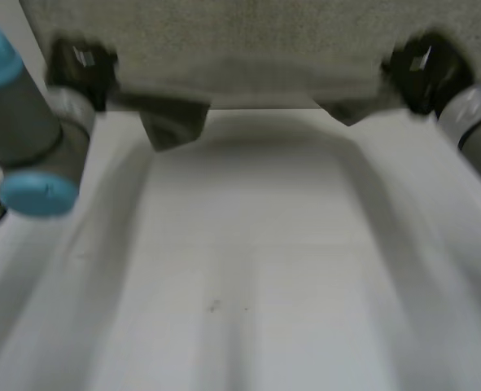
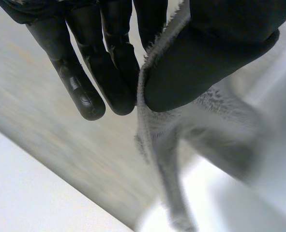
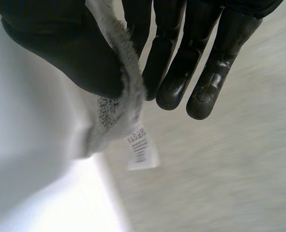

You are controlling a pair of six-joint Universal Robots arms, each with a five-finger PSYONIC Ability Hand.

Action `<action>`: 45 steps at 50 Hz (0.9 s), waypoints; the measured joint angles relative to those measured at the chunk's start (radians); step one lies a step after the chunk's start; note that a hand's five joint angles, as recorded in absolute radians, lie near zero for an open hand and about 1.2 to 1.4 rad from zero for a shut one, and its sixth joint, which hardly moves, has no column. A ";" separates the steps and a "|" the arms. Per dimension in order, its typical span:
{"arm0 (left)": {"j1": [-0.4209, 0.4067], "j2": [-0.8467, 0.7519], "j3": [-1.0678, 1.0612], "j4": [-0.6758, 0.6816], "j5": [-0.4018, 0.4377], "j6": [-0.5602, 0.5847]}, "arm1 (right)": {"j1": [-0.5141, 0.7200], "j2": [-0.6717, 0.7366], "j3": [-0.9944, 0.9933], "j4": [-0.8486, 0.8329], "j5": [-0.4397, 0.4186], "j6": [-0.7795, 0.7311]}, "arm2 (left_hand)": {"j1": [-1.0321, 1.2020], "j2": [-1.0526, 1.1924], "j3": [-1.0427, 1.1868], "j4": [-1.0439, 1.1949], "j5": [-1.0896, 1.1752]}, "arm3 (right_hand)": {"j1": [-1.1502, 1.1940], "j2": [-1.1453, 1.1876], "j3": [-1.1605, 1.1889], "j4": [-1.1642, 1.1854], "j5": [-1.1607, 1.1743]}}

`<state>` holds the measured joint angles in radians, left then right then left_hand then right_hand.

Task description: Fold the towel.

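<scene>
One fuzzy grey terry towel (image 1: pixel 248 49) hangs above the smooth white bench (image 1: pixel 248 277), its ends pinched thumb-to-fingers by the left hand (image 2: pixel 215 53) and right hand (image 3: pixel 65 53), one white label (image 3: pixel 142 150) dangling.

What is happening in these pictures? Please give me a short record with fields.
Left hand: thumb and fingers pinch the towel at its edge
Right hand: thumb and fingers pinch the towel's edge, beside its label
Towel: grey, stretched between the two hands
Table: white, below the towel
Fold: not yet made
</scene>
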<state>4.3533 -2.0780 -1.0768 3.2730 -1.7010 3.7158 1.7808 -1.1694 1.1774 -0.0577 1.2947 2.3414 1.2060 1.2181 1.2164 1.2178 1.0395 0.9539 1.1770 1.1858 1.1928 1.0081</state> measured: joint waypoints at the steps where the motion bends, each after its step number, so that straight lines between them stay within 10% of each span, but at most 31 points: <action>1: 0.005 0.000 -0.063 -0.001 0.016 -0.002 | 0.000 0.008 0.015 0.015 -0.004 -0.007 | 0.000 0.000 0.000 0.000 0.000 | 0.000 0.000 0.000 0.000 0.000; 18: 0.051 0.172 -0.687 -0.035 0.102 0.069 | -0.074 0.015 0.370 0.370 -0.037 -0.173 | 0.000 0.000 0.000 0.000 0.000 | 0.000 0.000 0.000 0.000 0.000; 30: 0.083 0.506 -0.810 -0.457 0.190 0.317 | -0.276 -0.159 0.506 0.839 -0.092 -0.474 | 0.000 0.000 0.000 0.000 0.000 | 0.000 0.000 0.000 0.000 0.000; 45: 0.121 0.207 -0.485 -0.307 0.261 0.307 | -0.206 0.014 0.233 0.621 -0.118 -0.284 | 0.000 0.000 0.000 0.000 0.001 | 0.000 0.000 0.000 0.000 0.000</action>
<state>4.4741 -1.8712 -1.5620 2.9662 -1.4404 4.0227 1.5744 -1.1549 1.4100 0.5630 1.1762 2.0573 1.2060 1.2182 1.2164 1.2178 1.0408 0.9539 1.1770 1.1858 1.1929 1.0082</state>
